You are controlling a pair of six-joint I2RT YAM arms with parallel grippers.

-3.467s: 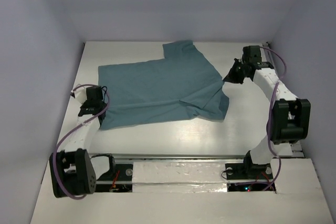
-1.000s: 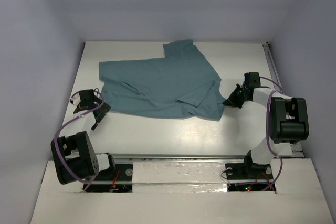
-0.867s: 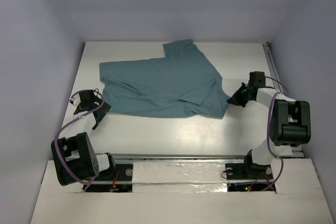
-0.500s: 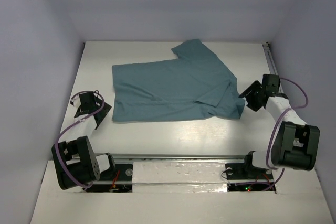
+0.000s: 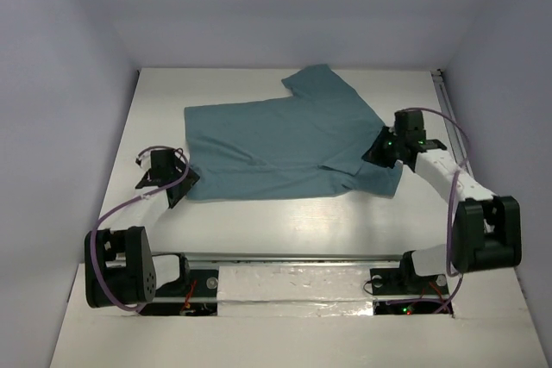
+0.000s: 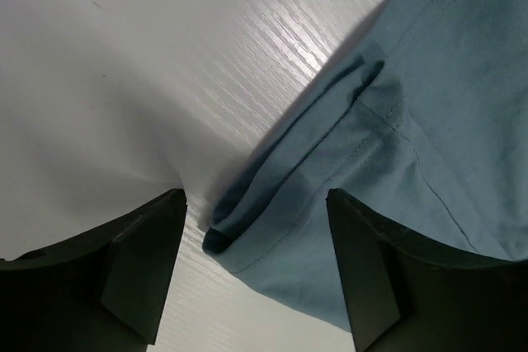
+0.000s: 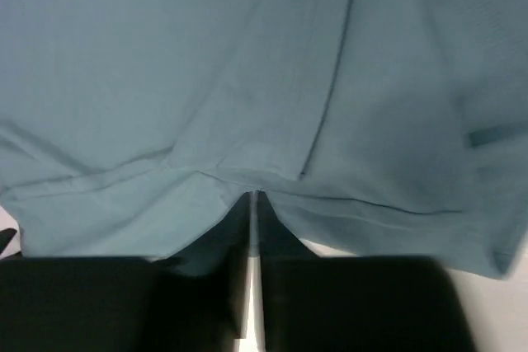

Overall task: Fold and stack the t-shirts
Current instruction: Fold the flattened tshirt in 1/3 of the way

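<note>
1. The white worktop (image 5: 259, 213) carries everything you see. Both arm bases sit along its 6 o'clock edge.
2. The t-shirt (image 5: 276, 140) is plain teal and lies spread flat over the middle of the worktop. One short sleeve points toward 12 o'clock. Its near edge is doubled over in a long fold, and a loose flap lies at 4 o'clock.
3. Your right arm (image 5: 448, 180) reaches in from 4 o'clock, elbow out toward the side wall, with its wrist over the shirt's 3 o'clock edge.
4. Your left arm (image 5: 142, 204) lies low from 7 o'clock, its wrist at the shirt's 8 o'clock corner.
5. The right jaws are pressed together on nothing, above the cloth. In the right wrist view, the t-shirt (image 7: 247, 80) lies flat below their tips.
6. The left jaws stand apart. Their fingers (image 6: 140, 269) straddle the rolled hem corner of the t-shirt (image 6: 396, 121), one on each side of it.
7. You cannot tell whether either left finger touches the cloth. The right fingertips are buried in shadow, and the shirt's collar is not visible.
</note>
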